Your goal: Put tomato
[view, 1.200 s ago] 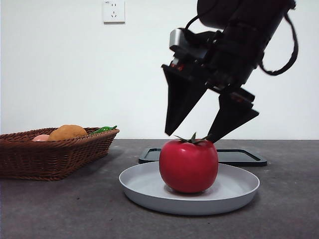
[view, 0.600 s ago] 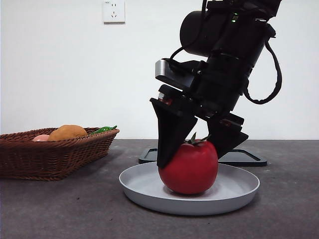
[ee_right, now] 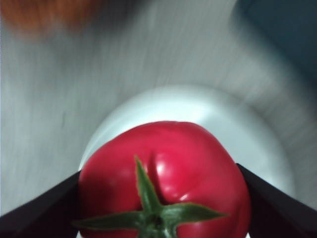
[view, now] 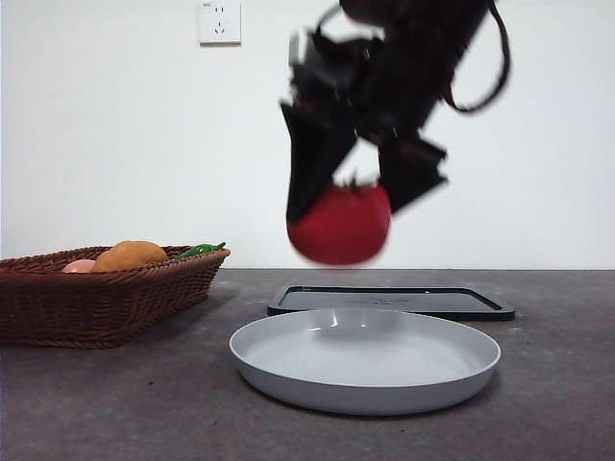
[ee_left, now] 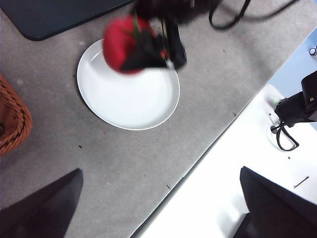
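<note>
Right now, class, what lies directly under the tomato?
The tomato hangs in the right gripper, clear above the white plate. The plate shows bare; nothing on it is hidden.

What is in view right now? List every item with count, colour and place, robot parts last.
tomato: one, red with green stem, held in the air above the plate.
plate: one, pale grey, on the table near the camera, nothing on it.
tray: one, black, flat on the table behind the plate.
basket: one, brown wicker, on the table off to one side of the plate.
orange fruit: one, in the basket.
pinkish fruit: one, in the basket beside the orange one.
green item: one, at the basket's rim; cannot tell what it is.
wall socket: one, white, on the wall.
right gripper: black, shut on the tomato.
left gripper: black, open, off to the side.
</note>
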